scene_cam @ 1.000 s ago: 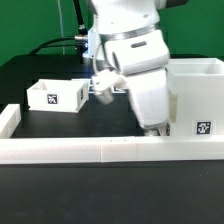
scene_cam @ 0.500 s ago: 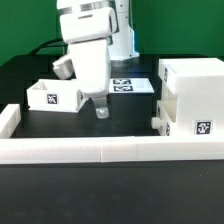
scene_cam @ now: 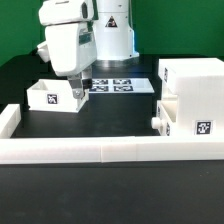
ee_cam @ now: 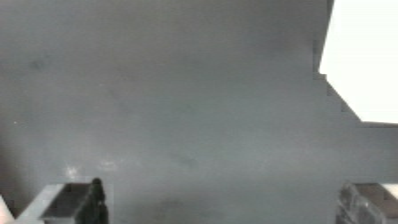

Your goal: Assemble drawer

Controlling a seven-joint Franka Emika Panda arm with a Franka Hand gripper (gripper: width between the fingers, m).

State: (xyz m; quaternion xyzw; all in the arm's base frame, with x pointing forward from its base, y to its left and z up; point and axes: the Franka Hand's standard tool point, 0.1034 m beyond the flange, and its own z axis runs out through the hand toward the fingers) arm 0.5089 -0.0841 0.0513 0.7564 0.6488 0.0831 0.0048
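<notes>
Since a second ago the arm has swung away from the case, across the desk toward the exterior view's left, and its claw (scene_cam: 79,92) now hangs beside the loose tray.

Biggest of the drawer's parts is the tall white case (scene_cam: 196,82), standing upright on the black desk (scene_cam: 120,115) at the exterior view's right, close behind the border wall (scene_cam: 100,150). A black-and-white tag (scene_cam: 203,128) sits low on the side facing the camera. One tray (scene_cam: 170,115) sits in the case's lower part. Its front pokes out toward the exterior view's left, with a small round knob (scene_cam: 157,122) on it.

The second tray (scene_cam: 55,97) lies well apart from the case, at the exterior view's left. It is a white open-topped box with a tag (scene_cam: 51,99) on its near wall, and only its own white walls show inside. The claw is at the tray's far right corner; whether it touches the rim I cannot tell.

Behind, the marker board (scene_cam: 115,85) lies flat between the two.

In the wrist view the claw (ee_cam: 217,200) is spread wide, its dark fingers (ee_cam: 71,202) far apart with only bare desk between them. A white edge (ee_cam: 365,60) shows to one side; I cannot tell which part it is.
</notes>
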